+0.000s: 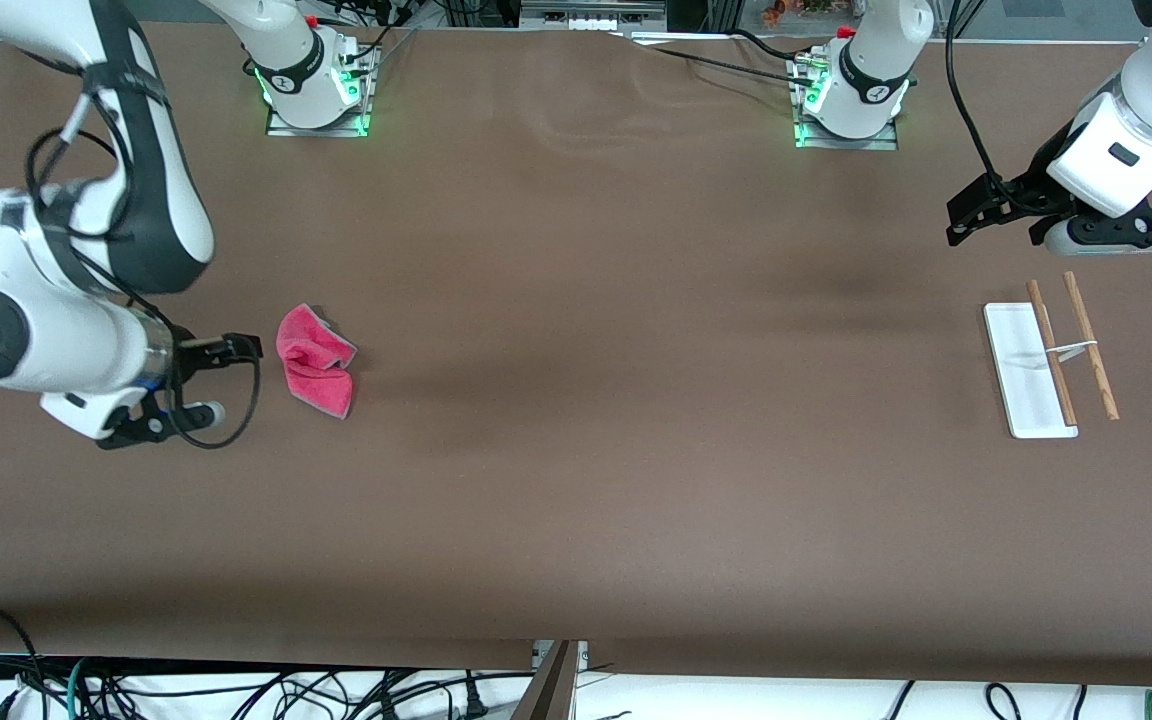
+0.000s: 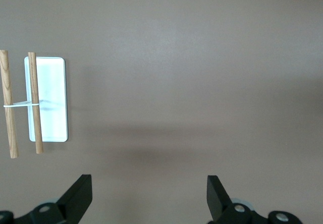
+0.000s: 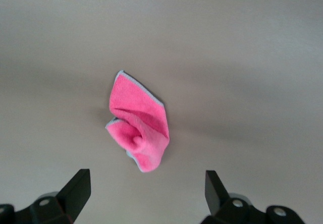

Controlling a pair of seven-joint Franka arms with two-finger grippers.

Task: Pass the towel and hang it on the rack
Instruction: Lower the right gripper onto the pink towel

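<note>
The pink towel (image 1: 314, 360) lies crumpled on the brown desk (image 1: 576, 480) at the left of the front frame. The right gripper (image 1: 221, 380) hovers just beside it, jaws spread and empty. In the right wrist view the towel (image 3: 139, 130) sits slightly off-centre between the fingers, so a straight drop might pinch only one loose fold and let the rest slip. At the frame's right edge the left gripper (image 1: 971, 215) hangs above the rack (image 1: 1051, 360), jaws also spread wide. That rack looks light; its thin wooden rods (image 2: 22, 103) could tip or skid if the cloth drags across them.
</note>
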